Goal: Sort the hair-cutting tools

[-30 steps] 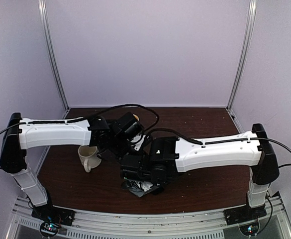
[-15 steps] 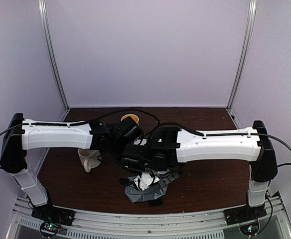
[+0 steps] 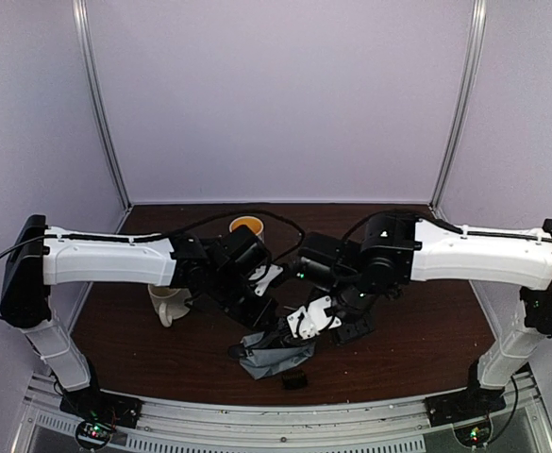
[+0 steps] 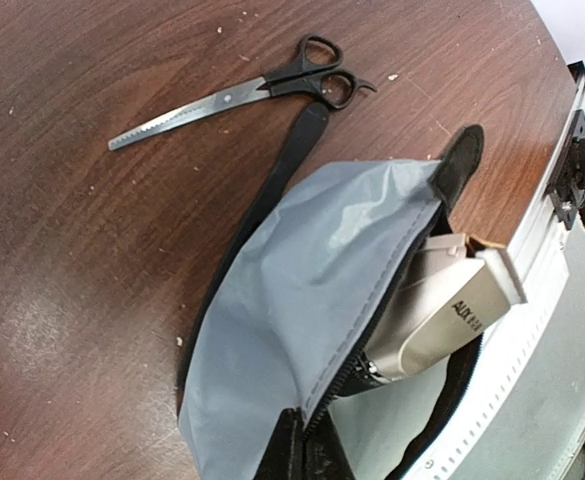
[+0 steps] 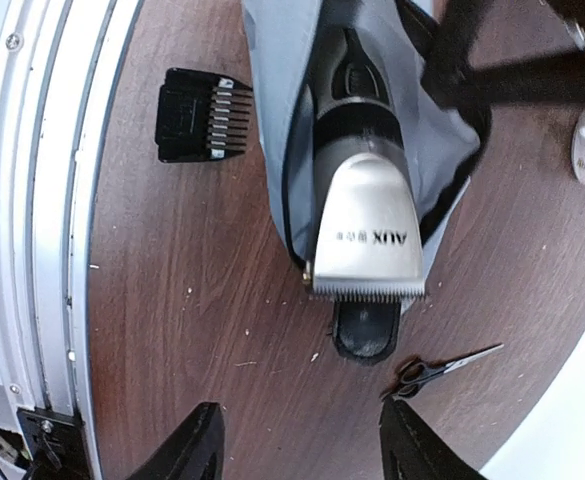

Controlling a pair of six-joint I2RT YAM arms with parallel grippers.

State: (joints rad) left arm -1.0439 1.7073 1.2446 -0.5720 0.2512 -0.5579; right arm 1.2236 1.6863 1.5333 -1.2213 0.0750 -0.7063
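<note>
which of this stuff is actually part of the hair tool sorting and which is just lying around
For the job:
- electric clipper
- scissors
- clipper guard

Not tools to sort:
- grey zip pouch, with the clipper partly inside it
- cream mug
- second mug at the back

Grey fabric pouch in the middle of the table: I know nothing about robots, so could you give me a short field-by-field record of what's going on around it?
Pouch: grey fabric zip pouch, unzipped
Inside it: silver-and-black electric clipper, blade end sticking out of the opening
Loose nearby: black plastic clipper guard and black-handled steel scissors, both lying on the brown wooden table
Left gripper: shut on the pouch's edge by the zip
Right gripper: open, holding nothing, above the clipper
</note>
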